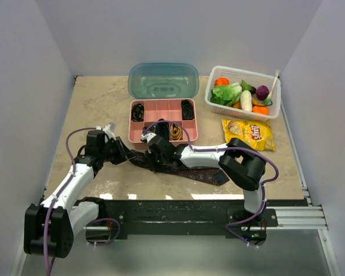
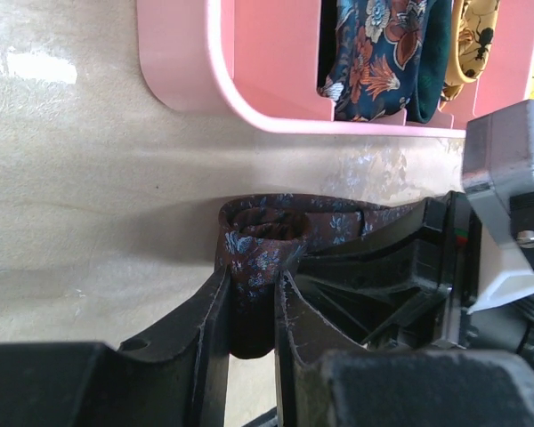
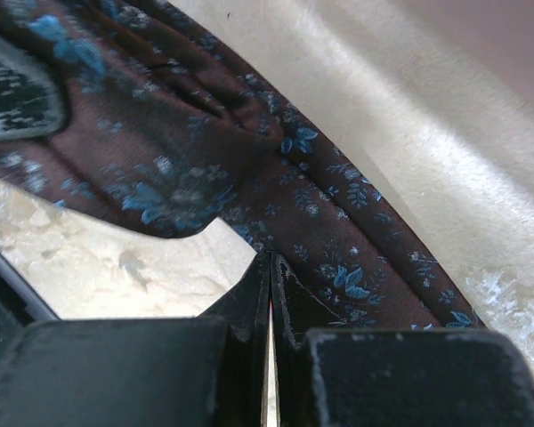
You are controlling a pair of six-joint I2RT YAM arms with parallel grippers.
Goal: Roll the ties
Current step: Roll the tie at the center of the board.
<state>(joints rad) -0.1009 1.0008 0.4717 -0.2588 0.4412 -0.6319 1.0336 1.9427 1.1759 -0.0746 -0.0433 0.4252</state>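
Note:
A dark maroon tie (image 1: 204, 173) with small blue flowers lies across the near table, its left end rolled into a small coil (image 2: 258, 233). My left gripper (image 1: 125, 154) is shut on that coil, which is pinched between its fingers in the left wrist view (image 2: 252, 285). My right gripper (image 1: 151, 154) is right beside it, also seen in the left wrist view (image 2: 427, 258). Its jaws are shut, and the tips (image 3: 271, 260) rest at the edge of the flat tie (image 3: 338, 231). No fabric shows between them. Rolled ties sit in the pink box: black coils (image 1: 138, 111), a gold one (image 1: 176, 132), and a blue floral one (image 2: 374, 53).
The pink compartment box (image 1: 164, 140) stands just behind both grippers, with its teal lid (image 1: 163, 80) open behind it. A white basket (image 1: 241, 70) of toy vegetables is at the back right. A yellow chip bag (image 1: 250, 133) lies in front of the basket.

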